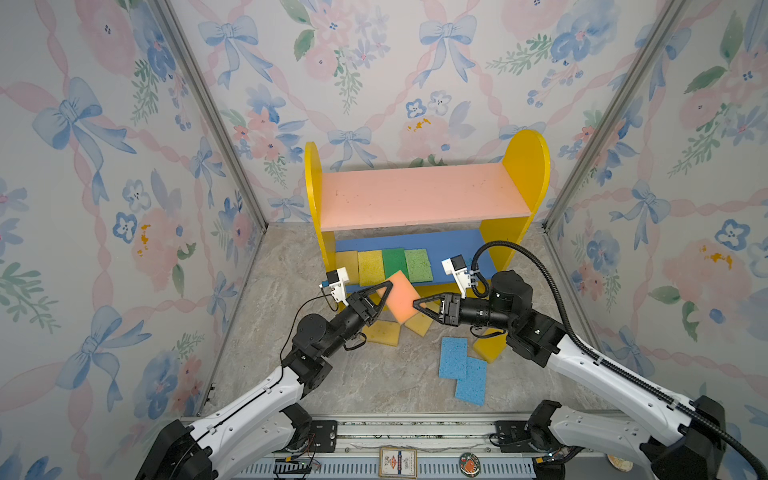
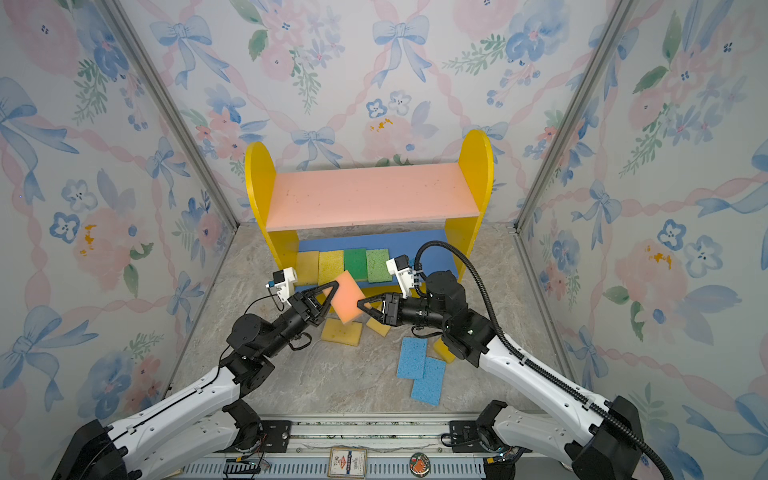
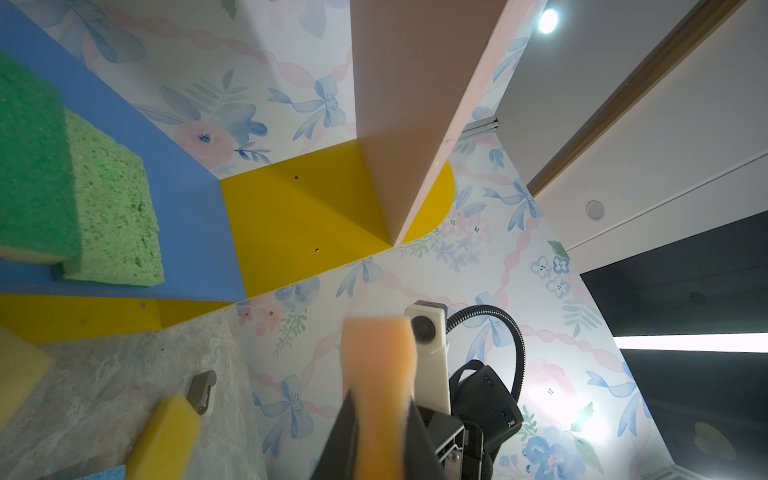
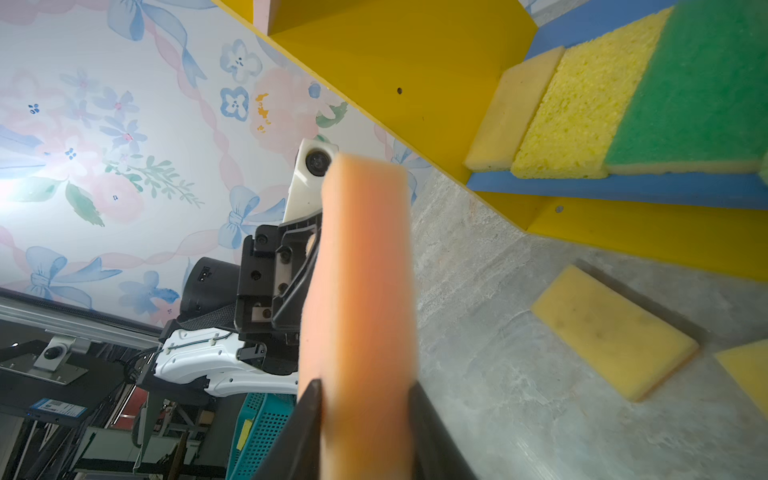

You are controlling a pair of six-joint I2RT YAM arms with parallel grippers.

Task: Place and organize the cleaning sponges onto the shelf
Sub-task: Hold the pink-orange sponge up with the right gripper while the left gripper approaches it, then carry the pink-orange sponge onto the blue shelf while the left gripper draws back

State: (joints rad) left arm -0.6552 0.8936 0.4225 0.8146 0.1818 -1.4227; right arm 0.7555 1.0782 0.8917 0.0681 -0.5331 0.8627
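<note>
Orange rectangular foam sponge is hanging tilted before the front edge of the blue lower board of the yellow-sided wooden shelf, left gripper and right gripper pinching its opposite ends.

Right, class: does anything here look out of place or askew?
Yes. The orange sponge hangs tilted in mid-air, pinched between left gripper and right gripper. Two light blue sponges lie skewed and seemingly overlapping on the floor, unlike the neat row on the shelf.
</note>
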